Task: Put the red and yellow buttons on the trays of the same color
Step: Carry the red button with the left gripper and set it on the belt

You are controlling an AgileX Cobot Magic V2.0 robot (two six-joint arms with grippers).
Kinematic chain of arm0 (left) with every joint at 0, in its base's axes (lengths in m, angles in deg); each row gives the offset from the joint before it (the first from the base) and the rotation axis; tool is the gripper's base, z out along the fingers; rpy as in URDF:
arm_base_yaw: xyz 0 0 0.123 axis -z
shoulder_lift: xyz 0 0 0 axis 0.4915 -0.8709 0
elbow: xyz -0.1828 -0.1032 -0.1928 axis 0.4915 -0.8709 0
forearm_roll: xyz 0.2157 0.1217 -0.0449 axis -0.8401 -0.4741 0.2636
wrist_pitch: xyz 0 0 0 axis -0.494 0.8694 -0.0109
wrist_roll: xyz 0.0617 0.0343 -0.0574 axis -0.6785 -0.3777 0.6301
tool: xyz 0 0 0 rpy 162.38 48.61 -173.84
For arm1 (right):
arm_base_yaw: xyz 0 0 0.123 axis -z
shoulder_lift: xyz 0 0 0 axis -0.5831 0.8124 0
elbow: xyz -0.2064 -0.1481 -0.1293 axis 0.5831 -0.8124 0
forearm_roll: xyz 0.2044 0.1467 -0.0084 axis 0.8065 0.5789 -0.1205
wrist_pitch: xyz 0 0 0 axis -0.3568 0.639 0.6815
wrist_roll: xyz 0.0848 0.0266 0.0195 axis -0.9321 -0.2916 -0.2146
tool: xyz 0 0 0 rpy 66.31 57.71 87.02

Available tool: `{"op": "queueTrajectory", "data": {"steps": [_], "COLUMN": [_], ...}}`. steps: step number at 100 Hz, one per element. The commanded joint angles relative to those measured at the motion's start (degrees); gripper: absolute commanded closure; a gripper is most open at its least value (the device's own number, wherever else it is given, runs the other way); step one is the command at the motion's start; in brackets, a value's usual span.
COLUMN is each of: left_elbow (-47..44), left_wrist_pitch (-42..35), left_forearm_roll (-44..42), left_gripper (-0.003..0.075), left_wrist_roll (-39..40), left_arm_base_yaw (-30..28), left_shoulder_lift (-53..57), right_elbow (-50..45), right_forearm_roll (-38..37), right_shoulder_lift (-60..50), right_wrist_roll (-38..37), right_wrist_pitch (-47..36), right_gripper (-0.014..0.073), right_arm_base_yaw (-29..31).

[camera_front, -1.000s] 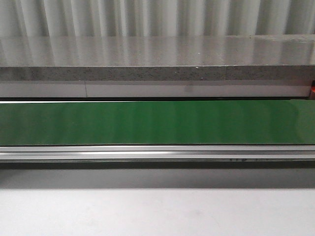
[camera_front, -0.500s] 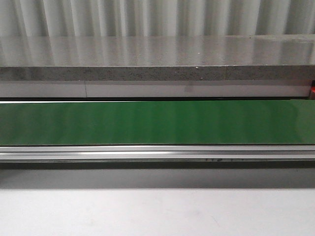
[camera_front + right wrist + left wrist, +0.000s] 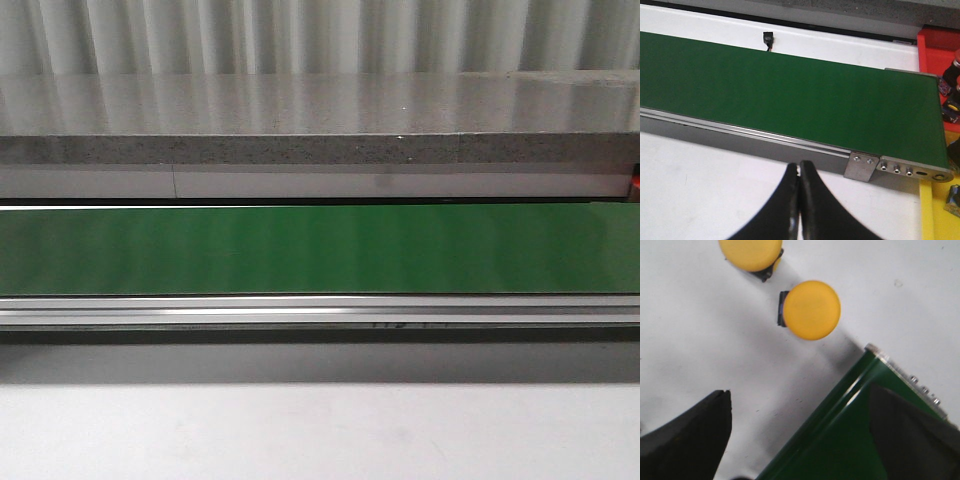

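Two yellow buttons on dark bases lie on the white table in the left wrist view, one (image 3: pixel 811 310) near the conveyor's end, the other (image 3: pixel 751 252) cut by the frame edge. My left gripper (image 3: pixel 799 390) is open and empty, one finger over the table, the other over the green belt (image 3: pixel 840 440). My right gripper (image 3: pixel 799 165) is shut on nothing, above the table beside the conveyor. A red tray (image 3: pixel 940 47) and a yellow tray (image 3: pixel 935 215) sit past the belt's end. Red buttons show in the red tray. Neither gripper appears in the front view.
The long green conveyor belt (image 3: pixel 320 250) with its metal side rail (image 3: pixel 320 312) crosses the front view, a grey ledge (image 3: pixel 320 150) behind it. The red buttons' dark bases show in the red tray, and another (image 3: pixel 955 197) on the yellow tray.
Small dark marks along the conveyor's front rail have slid to the left in the front view. Nothing else differs.
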Motion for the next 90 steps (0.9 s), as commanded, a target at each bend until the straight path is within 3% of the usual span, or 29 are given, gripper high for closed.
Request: {"op": "queueTrajectory", "data": {"steps": [1,37,66,76,90], "left_elbow": [1.6,2.8,7.6,7.6,7.6], "left_wrist_pitch": [-3.6,-9.2,-9.5,-9.5,-9.1], "left_forearm_roll": [3.1,3.9,4.0,4.0,4.0], "left_gripper": [0.0188,0.0188,0.0190,0.0229,0.0358], "left_wrist_roll": [4.1,7.9,7.9,7.9,7.9], "left_arm_base_yaw": [-0.1,-0.1,-0.1,-0.1,-0.1], "left_shoulder_lift": [0.7,-6.4,-9.3,-9.3,-9.3], "right_elbow": [1.4,1.4,1.4,1.4,1.4], "right_forearm_roll": [-0.2,-0.2,-0.1,-0.1,-0.1], "right_shoulder_lift": [0.4,0.4,0.4,0.4,0.4], "right_wrist_roll": [0.6,0.6,0.6,0.6,0.6], "right_wrist_pitch": [-3.9,-3.9,-3.9,-3.9,-3.9], "right_gripper": [0.0660,0.0660,0.0660,0.0660,0.0660], "right_arm_base_yaw": [-0.1,-0.1,-0.1,-0.1,-0.1]}}
